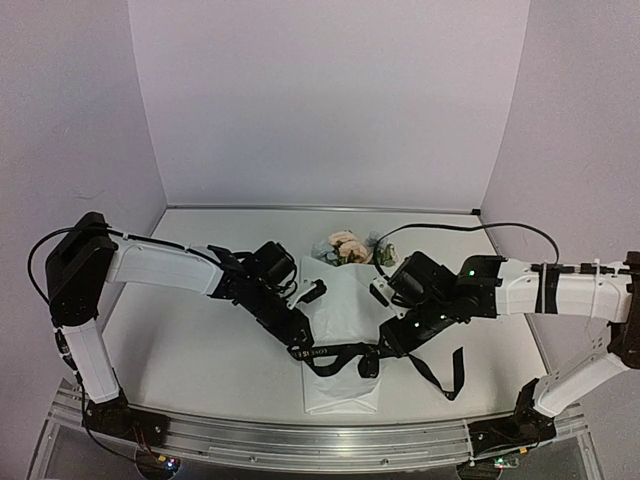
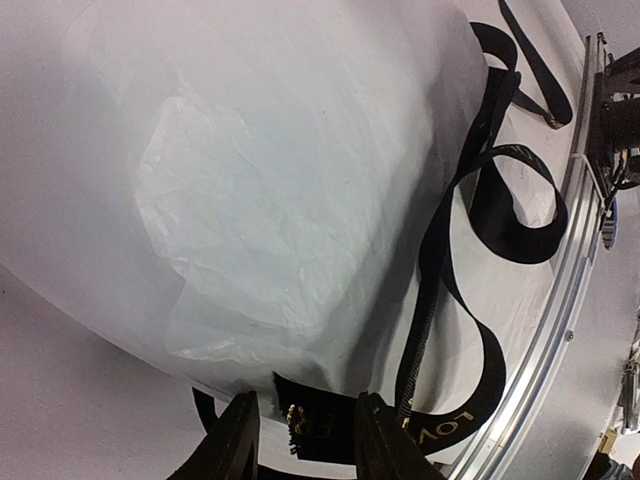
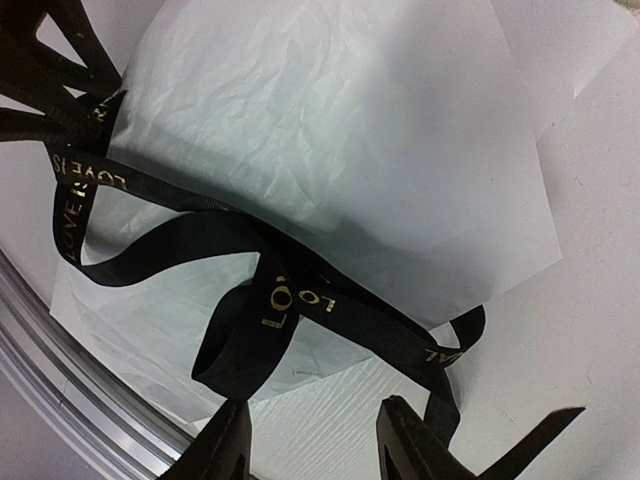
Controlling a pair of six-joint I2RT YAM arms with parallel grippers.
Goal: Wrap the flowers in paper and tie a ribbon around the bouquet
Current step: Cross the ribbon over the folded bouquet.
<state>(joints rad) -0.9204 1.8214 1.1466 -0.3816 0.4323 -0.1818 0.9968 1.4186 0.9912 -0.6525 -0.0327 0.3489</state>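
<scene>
pale lilac walls (image 1: 330, 100) — white table (image 1: 190, 350), metal rail (image 1: 300, 440)

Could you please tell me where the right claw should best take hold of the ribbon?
Likely the free tail of the ribbon, right of the paper, with the right claw coming from above across its narrow width: there it lies flat on the table, off the sheet.

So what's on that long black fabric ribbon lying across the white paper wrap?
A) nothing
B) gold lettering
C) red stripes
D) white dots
B: gold letters spelling LOVE run along the long black fabric ribbon over the crinkled white paper.
</scene>
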